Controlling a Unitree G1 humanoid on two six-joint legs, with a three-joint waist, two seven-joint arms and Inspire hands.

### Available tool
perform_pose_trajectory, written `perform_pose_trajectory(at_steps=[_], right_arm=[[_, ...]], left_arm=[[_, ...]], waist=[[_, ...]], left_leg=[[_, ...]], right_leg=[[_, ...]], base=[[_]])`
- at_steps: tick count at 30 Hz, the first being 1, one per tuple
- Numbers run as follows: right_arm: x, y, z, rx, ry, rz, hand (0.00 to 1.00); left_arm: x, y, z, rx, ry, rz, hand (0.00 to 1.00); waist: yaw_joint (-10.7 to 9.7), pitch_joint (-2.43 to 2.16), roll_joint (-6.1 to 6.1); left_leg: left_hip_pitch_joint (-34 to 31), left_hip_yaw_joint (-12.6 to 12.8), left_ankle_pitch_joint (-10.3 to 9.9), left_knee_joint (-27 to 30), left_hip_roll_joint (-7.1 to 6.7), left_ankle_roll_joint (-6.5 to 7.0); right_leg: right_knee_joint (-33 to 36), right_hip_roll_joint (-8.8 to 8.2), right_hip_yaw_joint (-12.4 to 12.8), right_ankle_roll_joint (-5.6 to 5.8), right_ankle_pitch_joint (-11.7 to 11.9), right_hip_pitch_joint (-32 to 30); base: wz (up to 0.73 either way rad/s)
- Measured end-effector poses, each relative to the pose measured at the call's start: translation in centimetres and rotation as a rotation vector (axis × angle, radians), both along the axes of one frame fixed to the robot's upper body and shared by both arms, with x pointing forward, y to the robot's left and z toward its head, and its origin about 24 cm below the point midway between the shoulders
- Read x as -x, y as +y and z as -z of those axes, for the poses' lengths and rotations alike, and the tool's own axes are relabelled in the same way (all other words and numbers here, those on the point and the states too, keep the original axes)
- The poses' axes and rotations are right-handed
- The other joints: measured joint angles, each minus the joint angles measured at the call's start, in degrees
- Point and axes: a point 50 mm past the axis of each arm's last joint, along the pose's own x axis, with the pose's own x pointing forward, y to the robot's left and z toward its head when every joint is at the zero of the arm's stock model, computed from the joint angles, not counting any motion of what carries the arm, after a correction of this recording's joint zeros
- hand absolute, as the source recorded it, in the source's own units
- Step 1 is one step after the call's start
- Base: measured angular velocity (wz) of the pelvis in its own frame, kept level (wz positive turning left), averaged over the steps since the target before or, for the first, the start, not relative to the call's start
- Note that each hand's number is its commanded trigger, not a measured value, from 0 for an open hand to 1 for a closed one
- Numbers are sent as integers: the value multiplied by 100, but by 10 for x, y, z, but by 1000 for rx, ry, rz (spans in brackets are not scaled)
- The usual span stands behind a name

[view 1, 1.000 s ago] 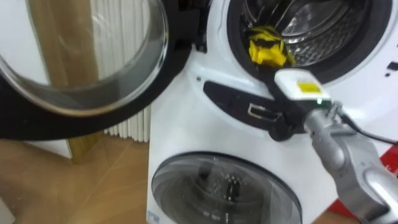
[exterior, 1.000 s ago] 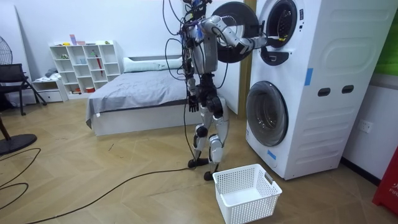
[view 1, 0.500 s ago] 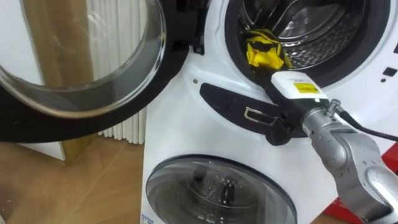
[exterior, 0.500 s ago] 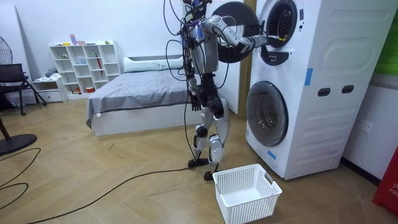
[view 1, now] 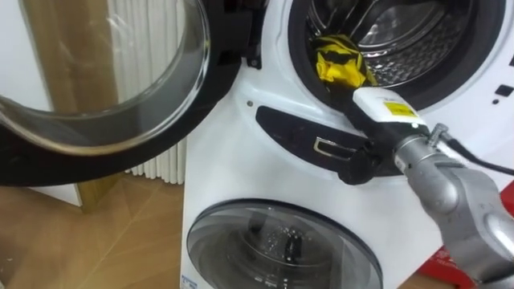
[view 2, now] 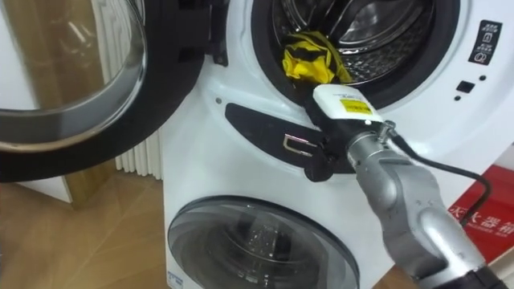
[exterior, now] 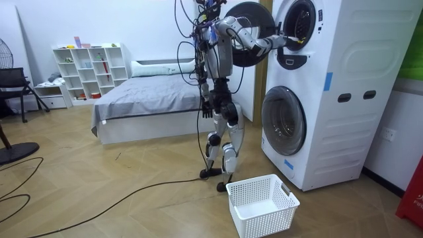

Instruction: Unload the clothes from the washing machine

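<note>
A crumpled yellow cloth (view 1: 341, 66) lies at the front lip of the upper washing machine's drum (view 1: 405, 40). My right hand (view 1: 385, 110) reaches up to the drum opening just below and right of the cloth. Its white back faces me, and its dark fingers are at the black panel below the rim. In the room view I stand before the stacked machines with the right arm (exterior: 264, 45) stretched to the upper drum. My left hand (exterior: 206, 110) hangs by my hip. A white laundry basket (exterior: 262, 205) stands on the floor by my feet.
The upper machine's round door (view 1: 104, 120) is swung open to my left. Below is the lower machine's shut glass door (view 1: 277, 245). A white radiator (view 1: 157, 164) stands behind the open door. A bed (exterior: 145, 99) and a shelf (exterior: 89, 69) stand farther off.
The whole picture has shifted slightly. My right hand stays at the drum's lip by the yellow cloth, with hardly any movement.
</note>
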Motion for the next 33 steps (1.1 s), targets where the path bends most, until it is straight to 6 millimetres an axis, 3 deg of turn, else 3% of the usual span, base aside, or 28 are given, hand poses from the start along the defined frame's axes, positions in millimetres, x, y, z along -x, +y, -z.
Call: perform_pose_trajectory(at_steps=[3,5,7,9,15,23,33], right_arm=[[0,-7,-10,-235,8,-31,0],[0,-11,-16,-343,7,-50,0],[-1,-17,-19,-470,20,-67,0],[-4,-21,-25,-583,36,-86,0],[-7,-32,-30,-825,57,-96,0],[-12,-40,-34,-900,37,-51,0],[-13,-42,-35,-910,24,-34,0]], left_arm=[[12,-7,4,20,24,-17,0],[20,-11,6,29,38,-34,0],[28,-11,6,30,52,-49,0],[38,-8,5,20,61,-98,0],[39,-7,3,17,31,-139,0],[46,-12,5,28,48,-161,0],[46,-15,6,35,52,-166,0]], waist=[[-136,60,93],[-249,75,151],[-311,63,179],[-371,11,185],[-469,-23,210],[-571,-60,189],[-597,-59,199]], left_leg=[[-3,-48,-8,14,-6,12],[-29,-84,-9,12,-12,14],[-43,-104,-8,9,-11,14],[-48,-114,-7,13,2,12],[-77,-221,-6,91,-3,12],[-118,-351,-12,102,-16,5],[-112,-385,-12,122,-16,3]], right_leg=[[-7,-19,-40,19,-14,31],[1,-28,-55,24,-31,8],[12,-23,-59,25,-58,-4],[8,-18,-90,12,-85,-3],[-1,-66,-201,31,-112,27],[9,-74,-316,26,-153,56],[12,-88,-363,30,-189,94]], base=[[9],[10],[9],[3],[8],[12],[2]])
